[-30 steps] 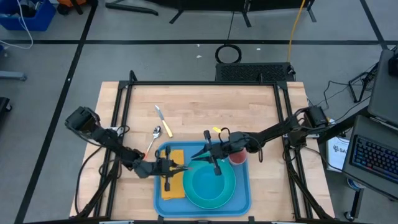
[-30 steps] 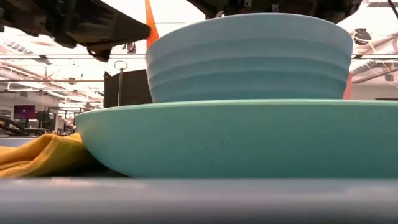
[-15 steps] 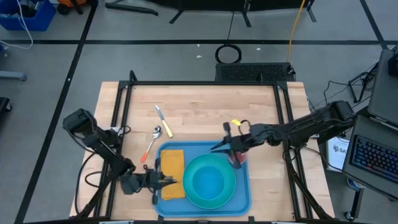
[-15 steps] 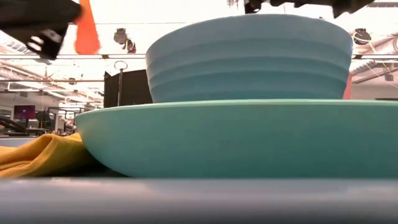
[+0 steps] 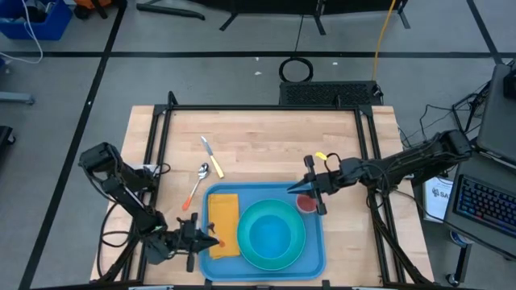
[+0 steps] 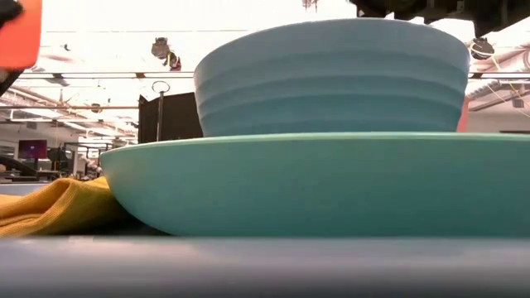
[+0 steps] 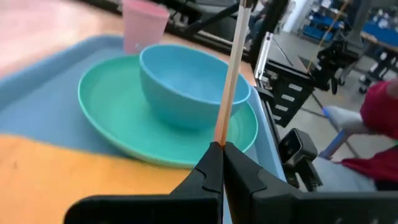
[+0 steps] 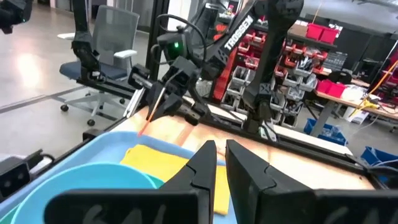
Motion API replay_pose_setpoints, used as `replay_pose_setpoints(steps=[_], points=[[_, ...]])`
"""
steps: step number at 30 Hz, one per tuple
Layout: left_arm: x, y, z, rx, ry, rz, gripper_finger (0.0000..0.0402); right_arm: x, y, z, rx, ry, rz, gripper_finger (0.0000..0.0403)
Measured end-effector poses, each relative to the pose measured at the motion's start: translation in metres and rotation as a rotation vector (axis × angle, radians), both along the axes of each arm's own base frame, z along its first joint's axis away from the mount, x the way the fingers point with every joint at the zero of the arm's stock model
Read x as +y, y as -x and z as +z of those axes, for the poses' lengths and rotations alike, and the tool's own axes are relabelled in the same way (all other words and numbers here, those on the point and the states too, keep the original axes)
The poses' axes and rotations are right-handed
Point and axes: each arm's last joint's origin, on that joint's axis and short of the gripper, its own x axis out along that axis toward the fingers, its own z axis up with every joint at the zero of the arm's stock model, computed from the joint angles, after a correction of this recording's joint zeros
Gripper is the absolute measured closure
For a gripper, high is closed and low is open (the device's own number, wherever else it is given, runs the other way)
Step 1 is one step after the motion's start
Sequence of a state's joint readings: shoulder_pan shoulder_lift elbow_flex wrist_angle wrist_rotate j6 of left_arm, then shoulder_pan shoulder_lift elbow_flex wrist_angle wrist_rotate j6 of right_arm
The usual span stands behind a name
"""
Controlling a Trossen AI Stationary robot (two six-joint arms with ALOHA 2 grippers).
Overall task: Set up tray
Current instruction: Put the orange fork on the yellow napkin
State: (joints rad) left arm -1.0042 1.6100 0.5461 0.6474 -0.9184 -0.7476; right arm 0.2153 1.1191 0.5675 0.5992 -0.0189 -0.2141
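Though empty, nearly closed, right claw (image 5: pixel 311 192) by tray (image 5: pixel 316 246); left claw (image 7: pixel 221 149) tight around orange-handled utensil (image 7: pixel 231 81); "TROSSEN" on left arm (image 8: pixel 233 34).

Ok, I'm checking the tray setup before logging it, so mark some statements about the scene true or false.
1. The bowl sits on the plate. True.
2. The yellow napkin lies on the bare table. False: it lies in the tray, beside the plate.
3. The left gripper has its jaws shut on a thin orange-handled utensil. True.
4. The spoon is in the bowl. False: it lies on the table, outside the tray.
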Motion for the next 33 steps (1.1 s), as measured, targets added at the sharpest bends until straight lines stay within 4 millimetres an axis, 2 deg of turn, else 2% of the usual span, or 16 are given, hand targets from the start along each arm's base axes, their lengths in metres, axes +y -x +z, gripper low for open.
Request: replay_pose_setpoints(steps=[17,33], points=[[-0.006,0.011,-0.007,0.059,0.208,0.014,0.0402,0.0,0.0,-0.002,0.013,-0.014,0.003,0.0374],[-0.005,0.015,-0.014,0.134,0.297,0.028,0.0401,0.0,0.0,-0.002,0.014,-0.009,0.004,0.0374]])
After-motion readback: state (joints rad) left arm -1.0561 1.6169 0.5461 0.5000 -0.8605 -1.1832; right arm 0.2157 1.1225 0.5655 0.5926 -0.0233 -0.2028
